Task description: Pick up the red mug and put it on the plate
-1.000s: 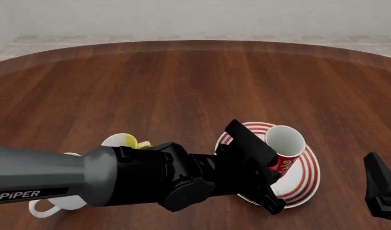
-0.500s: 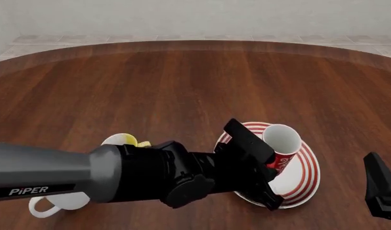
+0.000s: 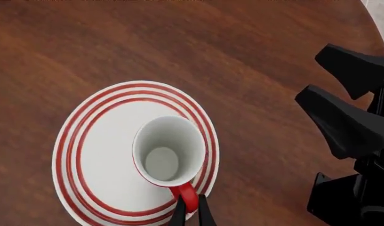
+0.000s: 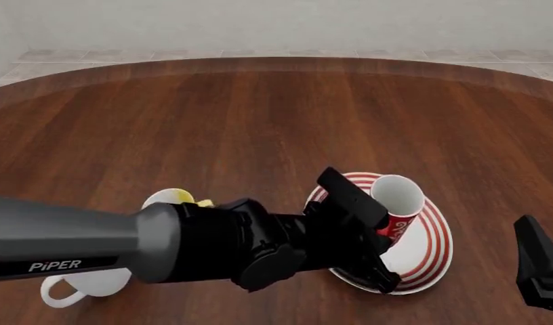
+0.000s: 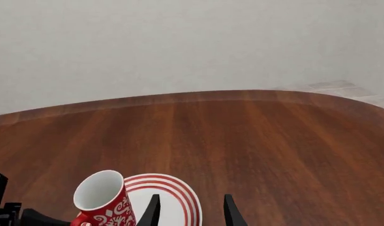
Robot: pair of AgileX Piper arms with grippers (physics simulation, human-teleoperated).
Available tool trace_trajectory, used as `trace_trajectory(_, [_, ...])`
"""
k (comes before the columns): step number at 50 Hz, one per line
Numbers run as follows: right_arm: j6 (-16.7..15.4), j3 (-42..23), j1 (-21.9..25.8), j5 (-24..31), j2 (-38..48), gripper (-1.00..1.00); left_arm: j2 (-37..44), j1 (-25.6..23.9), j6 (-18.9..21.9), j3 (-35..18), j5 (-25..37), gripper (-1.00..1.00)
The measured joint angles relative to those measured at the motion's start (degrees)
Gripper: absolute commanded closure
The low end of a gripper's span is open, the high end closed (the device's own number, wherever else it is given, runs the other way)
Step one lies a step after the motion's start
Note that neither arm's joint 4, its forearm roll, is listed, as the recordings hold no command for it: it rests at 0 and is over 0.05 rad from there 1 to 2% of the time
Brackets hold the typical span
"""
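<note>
The red mug point(image 3: 169, 150) is held tilted over the plate point(image 3: 94, 155), mouth up; the left hand point(image 3: 190, 213) pinches its handle; the right hand point(image 5: 188, 209) is open.

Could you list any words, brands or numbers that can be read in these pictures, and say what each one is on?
"PiPER": white letters on the grey left arm, front view.
White markings on the red mug: decorative script, not readable as words.
The plate carries only red rings, no text.
Nothing else shows writing.
</note>
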Motion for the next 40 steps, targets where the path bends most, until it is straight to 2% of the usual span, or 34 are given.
trace_trajectory(40, [0.0, 0.0, 0.0, -0.3, 0.7, -1.0, 3.6, 1.9, -1.0, -2.4, -1.1, 1.0])
